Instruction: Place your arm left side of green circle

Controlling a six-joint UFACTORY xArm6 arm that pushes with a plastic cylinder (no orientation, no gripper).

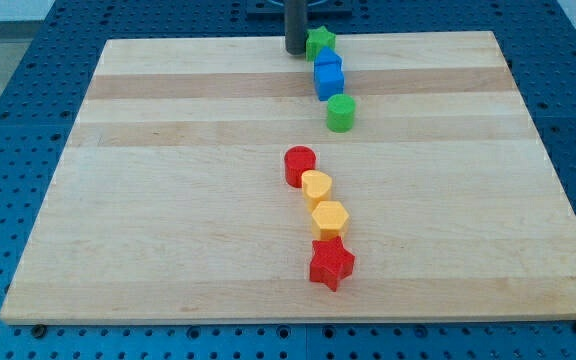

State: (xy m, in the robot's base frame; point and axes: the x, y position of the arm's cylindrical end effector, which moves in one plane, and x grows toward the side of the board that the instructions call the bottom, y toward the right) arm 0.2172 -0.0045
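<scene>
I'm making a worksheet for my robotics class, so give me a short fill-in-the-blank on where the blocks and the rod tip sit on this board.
1. My tip stands just to the view's left of the green ____ block.
2. Between that block and the green circle lie ____ blocks.
3. The red star is the block nearest the view's ____.
4. Between the red circle and the red star lie two ____ blocks.

Missing words: star; blue; bottom; yellow
</scene>
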